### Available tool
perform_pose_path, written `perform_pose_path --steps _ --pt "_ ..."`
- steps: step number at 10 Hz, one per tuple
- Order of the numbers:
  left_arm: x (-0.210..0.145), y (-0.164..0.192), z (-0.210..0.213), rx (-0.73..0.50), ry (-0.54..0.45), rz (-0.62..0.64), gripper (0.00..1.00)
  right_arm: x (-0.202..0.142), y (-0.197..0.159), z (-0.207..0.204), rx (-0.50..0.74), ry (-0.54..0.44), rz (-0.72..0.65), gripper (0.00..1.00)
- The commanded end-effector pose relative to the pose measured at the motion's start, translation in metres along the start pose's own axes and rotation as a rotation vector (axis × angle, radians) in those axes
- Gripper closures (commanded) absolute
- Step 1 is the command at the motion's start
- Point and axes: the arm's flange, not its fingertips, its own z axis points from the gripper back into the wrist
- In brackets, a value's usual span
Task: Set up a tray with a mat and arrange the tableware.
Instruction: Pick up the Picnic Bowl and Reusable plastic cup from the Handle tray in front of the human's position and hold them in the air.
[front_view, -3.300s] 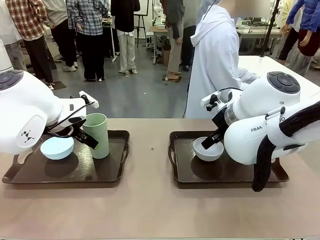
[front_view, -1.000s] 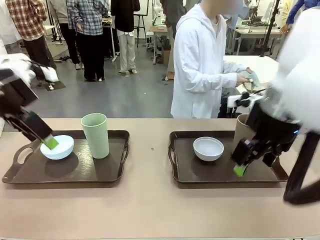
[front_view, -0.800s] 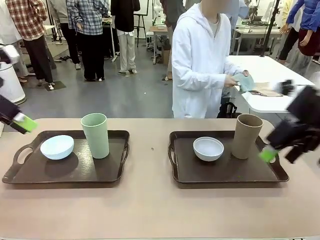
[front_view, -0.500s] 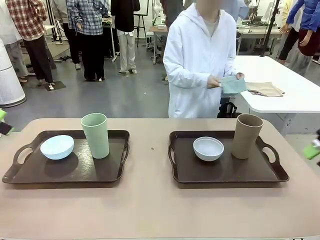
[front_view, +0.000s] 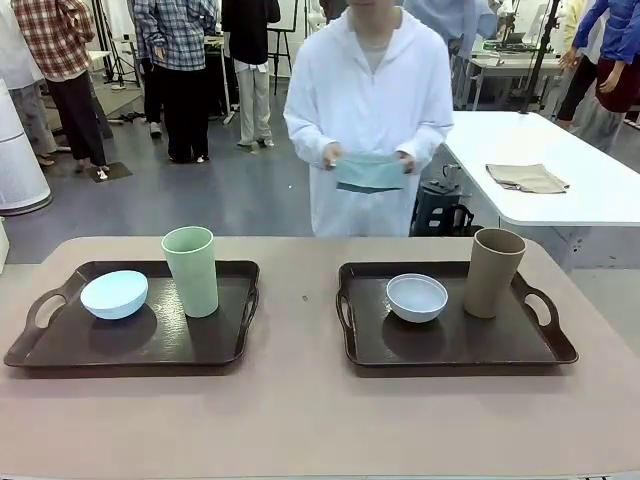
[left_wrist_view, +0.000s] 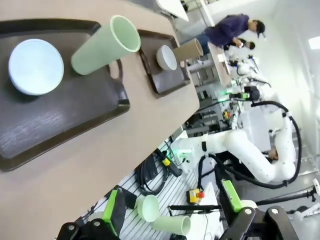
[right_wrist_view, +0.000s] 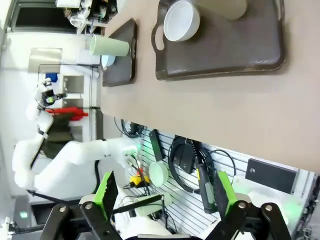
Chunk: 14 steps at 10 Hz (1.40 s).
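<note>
Left claw (left_wrist_view: 172, 205): fingers spread wide, green pads apart, nothing between them. It hangs off the near edge of the table (left_wrist_view: 125, 150), clear of every item. Ahead of it we see the left tray (left_wrist_view: 60, 120), carrying the pale blue bowl (left_wrist_view: 36, 66) and the pale green cup (left_wrist_view: 102, 46), which stand close together but do not touch. Farther out from this claw sits the right tray (left_wrist_view: 165, 80) with the white bowl (left_wrist_view: 166, 56) and the tan-brown cup (left_wrist_view: 188, 50). Right claw (right_wrist_view: 165, 195): likewise spread and empty, also off the near edge. The right tray lies nearest ahead of it, and the left tray is beyond that. In the front view we note all four pieces upright, each on its tray, well apart from both claws. Farthest from the claws, past the table's far edge, a person (front_view: 375, 100) in a white coat holds a teal mat (front_view: 370, 172), apart from both trays. Behind the person, a folded tan cloth (front_view: 527, 177) lies on a white table (front_view: 600, 190).
</note>
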Motion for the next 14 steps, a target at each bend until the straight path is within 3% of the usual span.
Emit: perform_pose_path --steps 1,3,5,6,14 --pt "-0.002 0.004 0.008 -0.013 -0.037 0.001 0.0 -0.012 -0.022 -0.005 0.08 -0.043 -0.02 0.0" --pt "-0.009 0.005 0.016 -0.003 -0.076 0.019 0.0 -0.02 -0.036 0.002 0.108 -0.066 -0.045 0.0" --pt "-0.002 -0.007 -0.001 0.111 -0.042 -0.021 0.0 -0.014 -0.032 0.013 0.068 -0.06 -0.061 0.0" --pt "-0.012 0.008 0.018 0.018 -0.061 0.043 0.0 -0.014 -0.032 0.013 0.068 -0.06 -0.061 0.0" --pt "-0.012 0.008 0.018 0.018 -0.061 0.043 0.0 -0.014 -0.032 0.013 0.068 -0.06 -0.061 0.0"
